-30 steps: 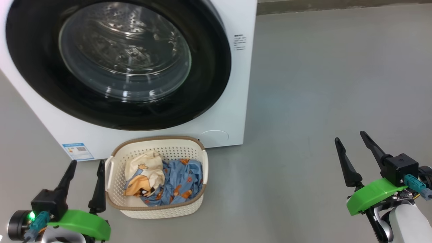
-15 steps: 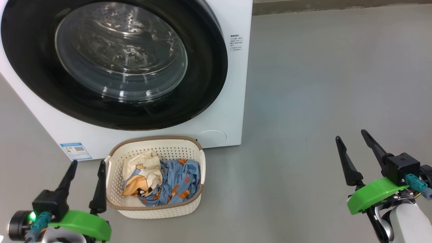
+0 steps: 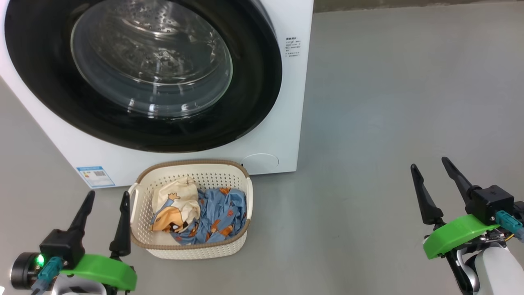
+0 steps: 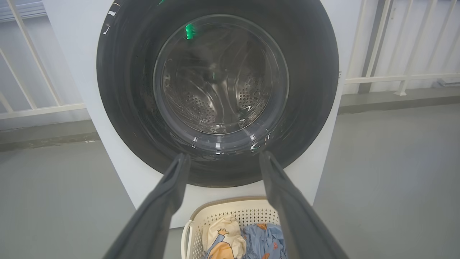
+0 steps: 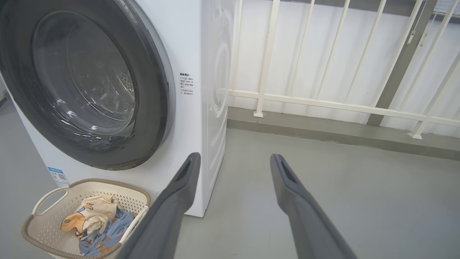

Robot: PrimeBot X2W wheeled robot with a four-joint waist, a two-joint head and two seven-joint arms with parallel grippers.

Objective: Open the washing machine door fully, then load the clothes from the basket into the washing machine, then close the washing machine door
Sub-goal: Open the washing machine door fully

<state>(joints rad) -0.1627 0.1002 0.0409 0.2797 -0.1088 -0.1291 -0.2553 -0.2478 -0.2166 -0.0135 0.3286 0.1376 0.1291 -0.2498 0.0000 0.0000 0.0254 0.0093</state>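
A: Where is the washing machine door (image 3: 143,73)?
B: It takes the upper left of the head view. It is closed against the white washing machine (image 3: 295,106), and through its glass one sees the steel drum (image 3: 151,53) with small holes.
A: And the clothes (image 3: 200,215)?
B: They lie in the basket (image 3: 192,250), which stands on the grey floor (image 3: 389,102) just before the machine, low and left of centre. The cream garment (image 3: 177,200) with the orange figure is on the left, the blue garment (image 3: 224,211) with orange prints on the right.
A: Is there any writing?
B: A blue sticker (image 3: 95,176) with a small code square sits at the lower left corner of the machine front. Some lines of dark print (image 3: 293,48) are beside the door's right edge. Both are too small to read.
A: The hands?
B: The left hand (image 3: 108,193) is at the lower left, just beside the basket's left handle, fingers apart, holding nothing. The right hand (image 3: 429,162) is at the lower right, well apart from the basket, fingers also apart and empty. In the right wrist view a white railing (image 5: 323,102) runs across the upper right.
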